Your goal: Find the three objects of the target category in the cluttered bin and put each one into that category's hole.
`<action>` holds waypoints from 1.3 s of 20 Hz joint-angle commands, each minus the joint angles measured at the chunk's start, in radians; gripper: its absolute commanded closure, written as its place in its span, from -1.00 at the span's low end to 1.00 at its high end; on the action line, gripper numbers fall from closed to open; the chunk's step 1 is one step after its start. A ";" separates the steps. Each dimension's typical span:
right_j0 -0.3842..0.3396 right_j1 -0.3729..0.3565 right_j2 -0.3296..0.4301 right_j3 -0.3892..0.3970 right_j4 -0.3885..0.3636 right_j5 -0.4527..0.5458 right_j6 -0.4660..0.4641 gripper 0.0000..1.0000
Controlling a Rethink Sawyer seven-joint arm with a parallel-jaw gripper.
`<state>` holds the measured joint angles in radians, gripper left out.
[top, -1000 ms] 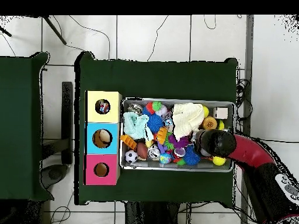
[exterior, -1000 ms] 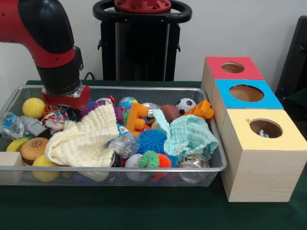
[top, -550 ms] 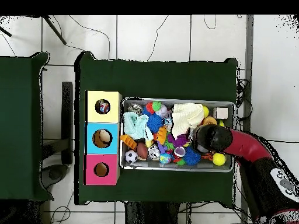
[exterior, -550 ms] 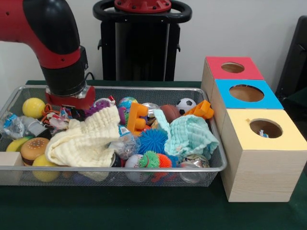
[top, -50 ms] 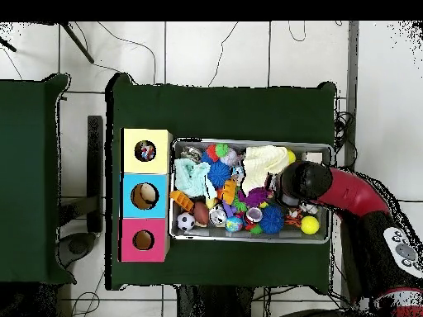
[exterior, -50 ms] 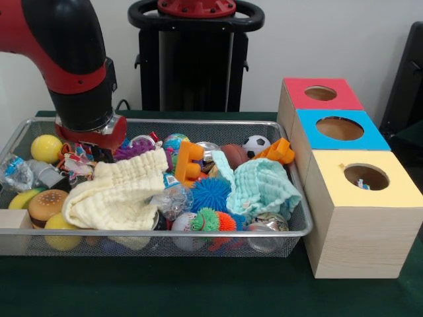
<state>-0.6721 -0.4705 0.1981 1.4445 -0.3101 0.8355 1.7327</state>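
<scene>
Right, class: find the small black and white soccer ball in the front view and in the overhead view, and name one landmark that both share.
Front view: the small black and white soccer ball lies at the wire bin's far right corner.
Overhead view: the ball lies at the bin's lower left corner.
Shared landmark: the pink-topped wooden box, the box nearest the ball in both.

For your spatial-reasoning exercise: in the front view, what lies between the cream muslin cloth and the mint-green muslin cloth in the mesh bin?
In the front view, a blue spiky rubber ball lies between the cream muslin cloth and mint-green muslin cloth.
</scene>
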 commanded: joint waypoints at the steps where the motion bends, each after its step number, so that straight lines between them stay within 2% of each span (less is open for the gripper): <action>1: 0.050 0.011 -0.009 -0.170 0.062 0.162 0.137 1.00; 19: 0.129 0.039 -0.082 -0.334 0.064 0.325 0.140 1.00; 23: 0.145 0.067 -0.092 -0.410 0.064 0.388 0.144 1.00; 26: 0.160 0.069 -0.105 -0.418 0.071 0.396 0.163 1.00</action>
<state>-0.5323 -0.4360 0.1000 1.1192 -0.2666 1.1208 1.7327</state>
